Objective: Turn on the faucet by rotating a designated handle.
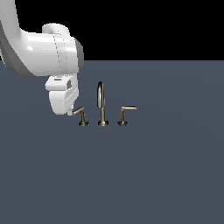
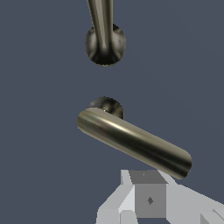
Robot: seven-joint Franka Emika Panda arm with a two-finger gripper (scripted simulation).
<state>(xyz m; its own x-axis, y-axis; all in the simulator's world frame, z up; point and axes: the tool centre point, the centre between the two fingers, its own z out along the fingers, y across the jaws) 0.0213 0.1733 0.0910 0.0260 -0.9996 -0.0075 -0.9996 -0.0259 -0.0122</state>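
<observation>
The faucet stands as three separate bronze pieces in a row on a flat blue-grey floor, a little toward the exterior view's left of the middle. The spout is the tall arched piece in the centre; a lever on a round base stands on either side of it. The handle is the lever on the exterior view's left, its thin arm jutting leftward and tilted slightly downward toward its free end. The other lever mirrors it, arm pointing to the exterior view's right and level. The white arm reaches in from the upper left corner of the exterior view, and the gripper hangs right at the free end of the handle's arm, apparently touching it. In the wrist view the handle lies diagonally across the frame just above a grey finger, with its round base behind it and the foot of the spout farther off. Only one finger shows clearly, so whether the claw is spread or pressed together I cannot tell. The floor extends wide around the set on all sides, nothing else standing on it; no containers in view.
</observation>
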